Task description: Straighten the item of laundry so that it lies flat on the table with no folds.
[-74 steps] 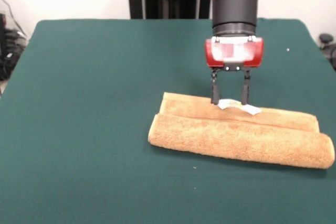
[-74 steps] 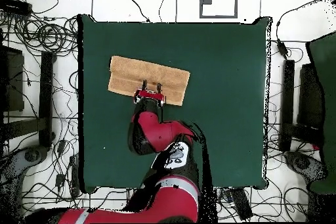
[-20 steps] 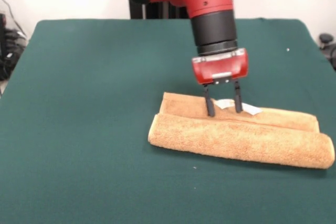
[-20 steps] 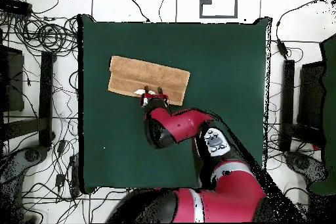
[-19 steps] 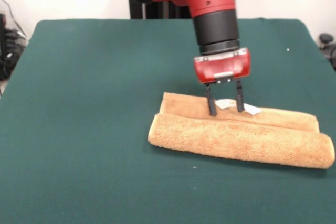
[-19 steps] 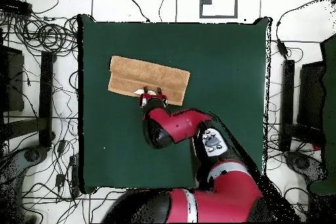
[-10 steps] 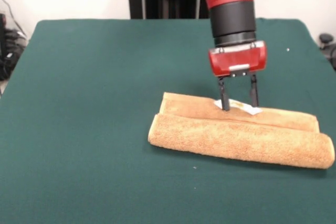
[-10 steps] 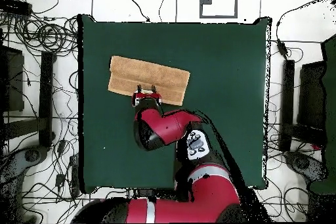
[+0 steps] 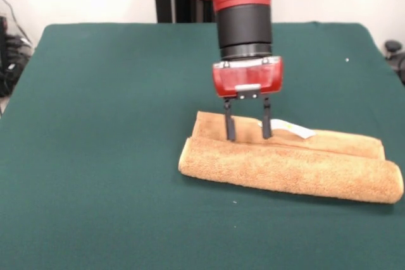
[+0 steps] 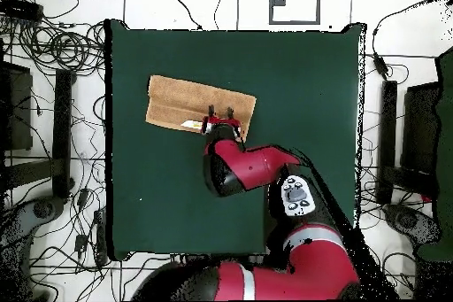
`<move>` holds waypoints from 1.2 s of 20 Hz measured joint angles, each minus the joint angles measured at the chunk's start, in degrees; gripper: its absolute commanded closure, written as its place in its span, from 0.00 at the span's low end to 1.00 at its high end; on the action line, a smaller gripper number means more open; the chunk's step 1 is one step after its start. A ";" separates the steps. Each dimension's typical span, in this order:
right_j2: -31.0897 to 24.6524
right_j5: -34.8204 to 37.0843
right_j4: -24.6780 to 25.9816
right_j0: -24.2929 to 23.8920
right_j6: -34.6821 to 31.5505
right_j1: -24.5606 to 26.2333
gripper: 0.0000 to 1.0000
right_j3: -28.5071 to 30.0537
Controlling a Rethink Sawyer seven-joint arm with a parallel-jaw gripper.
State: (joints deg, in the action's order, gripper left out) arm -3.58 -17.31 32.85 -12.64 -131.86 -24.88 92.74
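The tool (image 9: 247,129) slides sideways off the white tag (image 9: 292,129) (fingers spread, gripping nothing); the towel (image 9: 291,165) stays folded, task unstarted.

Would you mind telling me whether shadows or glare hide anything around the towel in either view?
Front view: even light, only a soft shadow under the towel; the open gripper stays readable. Overhead view: no glare on the table, but the arm covers the towel's near edge.
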 measured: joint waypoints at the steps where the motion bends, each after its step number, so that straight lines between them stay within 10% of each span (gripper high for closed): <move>1: 0.01 -0.09 0.00 -0.39 0.00 -0.01 0.00 -0.27; 17: -1.68 -0.07 0.91 -2.84 0.00 -2.47 0.00 -0.57; 24: -12.34 2.79 4.93 -12.41 0.00 -1.50 0.00 -0.51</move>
State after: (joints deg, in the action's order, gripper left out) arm -15.92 -14.52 37.79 -25.05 -131.86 -26.37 92.22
